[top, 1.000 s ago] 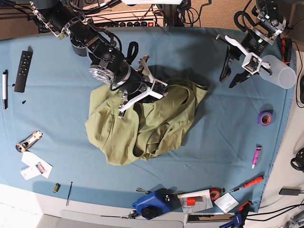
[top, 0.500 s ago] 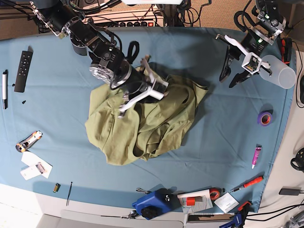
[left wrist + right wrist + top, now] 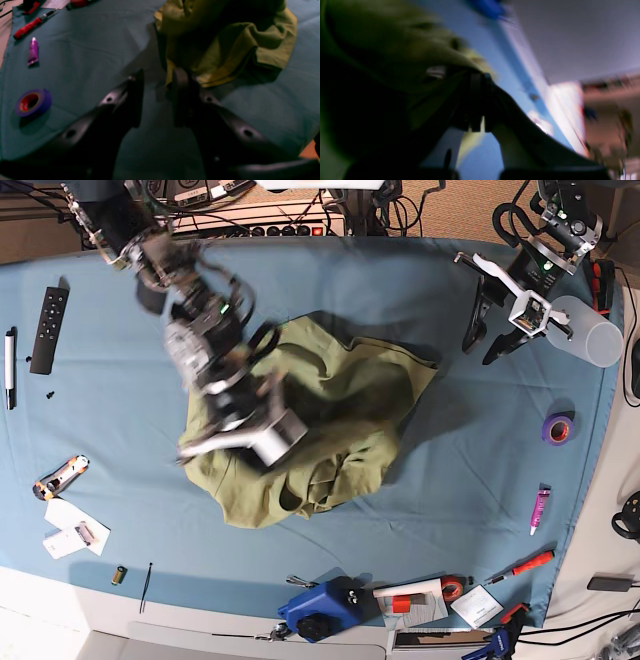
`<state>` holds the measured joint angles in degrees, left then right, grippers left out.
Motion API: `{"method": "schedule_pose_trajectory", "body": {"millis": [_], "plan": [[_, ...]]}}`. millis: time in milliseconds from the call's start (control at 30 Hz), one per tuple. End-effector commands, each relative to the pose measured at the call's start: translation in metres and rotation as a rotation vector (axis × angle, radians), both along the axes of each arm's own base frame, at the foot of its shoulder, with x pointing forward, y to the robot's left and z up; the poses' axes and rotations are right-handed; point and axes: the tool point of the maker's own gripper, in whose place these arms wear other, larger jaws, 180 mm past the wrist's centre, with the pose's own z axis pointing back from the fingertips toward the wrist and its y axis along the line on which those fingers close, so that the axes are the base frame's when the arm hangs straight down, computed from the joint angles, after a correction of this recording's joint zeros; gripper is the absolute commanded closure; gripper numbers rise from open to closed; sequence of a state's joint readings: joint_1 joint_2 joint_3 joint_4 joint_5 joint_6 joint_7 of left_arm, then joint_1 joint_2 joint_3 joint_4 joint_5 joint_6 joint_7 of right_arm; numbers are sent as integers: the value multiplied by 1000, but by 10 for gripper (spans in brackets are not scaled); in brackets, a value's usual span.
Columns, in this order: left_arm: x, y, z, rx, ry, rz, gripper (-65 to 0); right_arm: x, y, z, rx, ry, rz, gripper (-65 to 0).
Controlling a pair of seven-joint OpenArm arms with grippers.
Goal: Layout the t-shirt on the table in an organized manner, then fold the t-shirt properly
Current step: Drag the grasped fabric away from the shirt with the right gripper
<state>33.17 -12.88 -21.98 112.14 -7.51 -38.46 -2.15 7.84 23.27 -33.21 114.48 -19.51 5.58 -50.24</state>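
The olive-green t-shirt lies crumpled in the middle of the light-blue table. My right gripper is motion-blurred over the shirt's left part. In the right wrist view that gripper is shut, with olive fabric bunched around its fingertips. My left gripper hangs open above the bare cloth at the far right, apart from the shirt. In the left wrist view its dark fingers stand apart with nothing between them, and the shirt lies just beyond.
A clear cup stands beside the left arm. Purple tape, a purple tube and a red screwdriver lie along the right edge. A remote, a pen and a cutter lie left; a blue tool sits in front.
My right arm has swung fast from the shirt's top middle toward the front left, dragging fabric with it; the shirt's far edge now reaches farther back. The left arm has not moved.
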Motion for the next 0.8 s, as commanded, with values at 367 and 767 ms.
{"method": "schedule_pose_trajectory", "body": {"millis": [367, 767], "plan": [[-4, -26, 7, -40, -24, -78, -205, 23, -178, 87, 275, -157, -377, 0], [34, -88, -18, 182, -15, -145, -284, 21, -266, 21, 223, 20, -572, 0]]}}
